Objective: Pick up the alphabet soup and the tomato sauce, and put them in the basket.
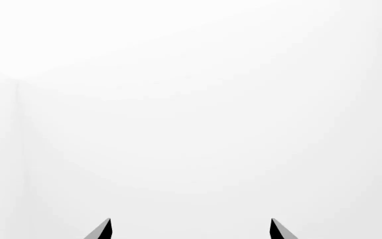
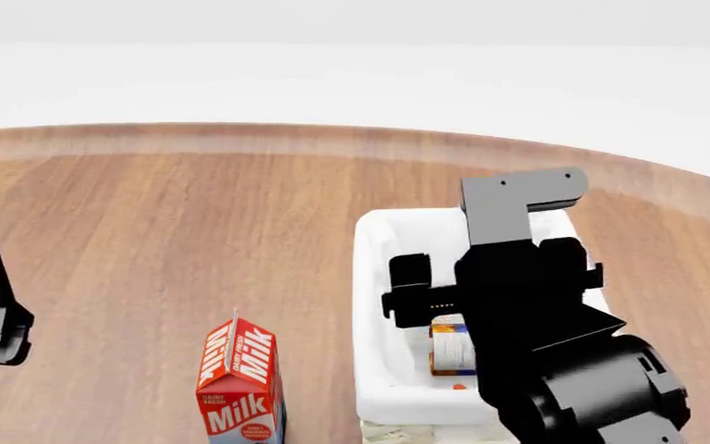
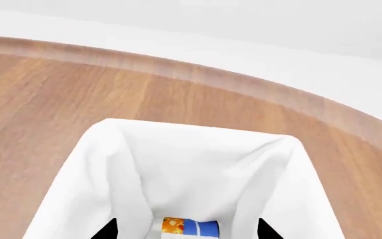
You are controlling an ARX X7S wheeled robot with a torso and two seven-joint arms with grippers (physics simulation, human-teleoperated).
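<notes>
Alphabet soup (image 2: 450, 347) is inside the basket (image 2: 373, 277), seen in the head view as a blue-and-white label with an orange band, low against the white lining and partly hidden by the right arm. The right wrist view shows the same can (image 3: 189, 227) between the two dark fingertips at the near edge of the frame, with the cloth lining rising on both sides of it. Whether the can already rests on the basket floor or hangs just above it, I cannot tell.

The right pincer (image 3: 187, 230) has its fingers spread to either side of the can; the tips barely show, so I cannot tell whether they press on the can or stand just clear of it. In the head view the right pincer is buried under the black arm and wrist hardware over the basket.

The left pincer (image 1: 189, 230) points at blank white with nothing between its two tips, which stand well apart, so it is open and empty. The left arm shows only as a dark block at the far left edge of the head view.

As a judgement, the first half of the task is done or all but done: the soup is in the basket, perhaps awaiting release. The tomato sauce is not visible in any view, so fetching it and putting it in the basket looks to be what remains. A milk carton (image 2: 241, 381) stands on the wooden worktop (image 2: 182, 231) to the left of the basket, near the front edge of the view.
</notes>
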